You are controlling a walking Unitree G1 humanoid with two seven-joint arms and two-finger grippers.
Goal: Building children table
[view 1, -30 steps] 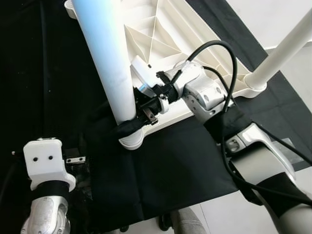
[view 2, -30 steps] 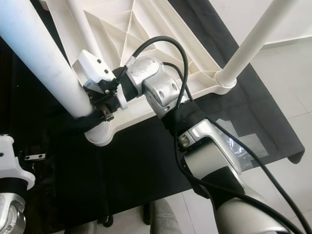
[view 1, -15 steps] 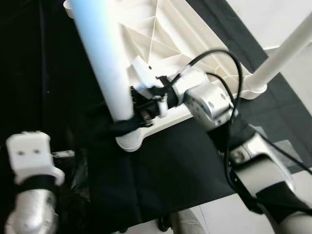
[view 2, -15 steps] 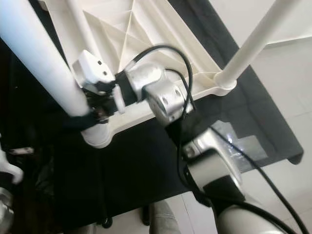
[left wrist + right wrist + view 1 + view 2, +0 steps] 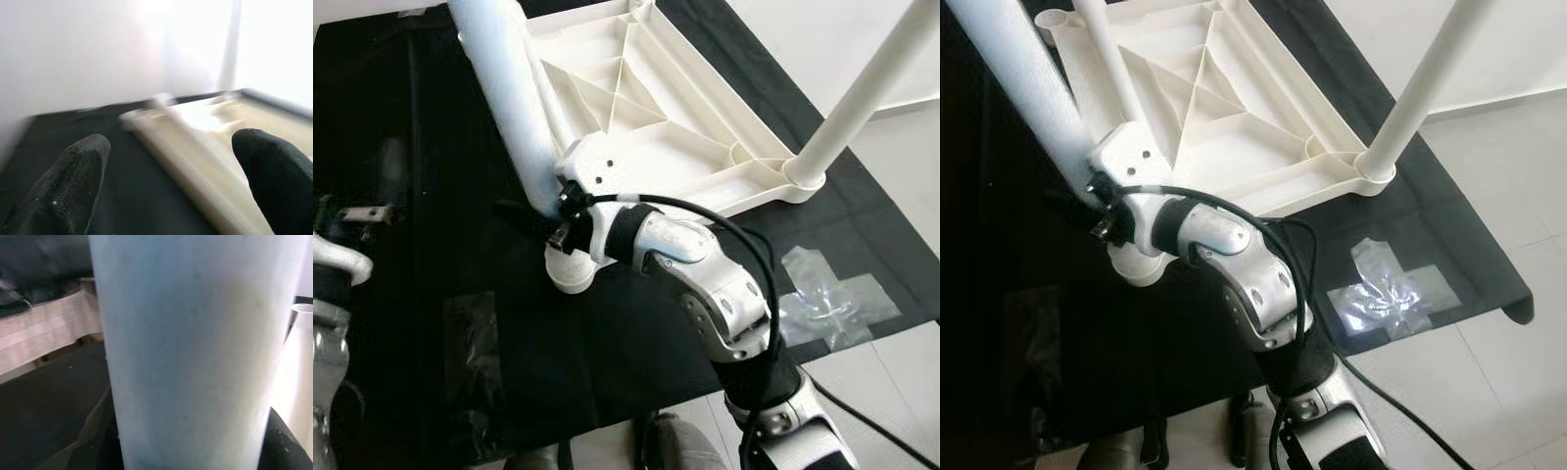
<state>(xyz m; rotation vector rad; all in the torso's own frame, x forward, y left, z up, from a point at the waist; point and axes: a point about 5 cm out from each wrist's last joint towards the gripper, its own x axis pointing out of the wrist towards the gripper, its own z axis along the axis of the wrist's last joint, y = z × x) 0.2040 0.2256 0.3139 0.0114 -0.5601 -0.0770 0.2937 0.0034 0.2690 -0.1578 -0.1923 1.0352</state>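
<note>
My right gripper (image 5: 540, 217) clamped on the white table leg (image 5: 514, 103) just above its socket (image 5: 570, 274), upturned tabletop (image 5: 656, 147) beyond, left gripper (image 5: 171, 181) fingers spread apart, holding nothing

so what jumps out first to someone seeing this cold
The right gripper clamped round a thick white leg, just above its socket at the near corner of the upturned white tabletop. Next, a second leg standing in the far right corner, and the black cloth under it all.
</note>
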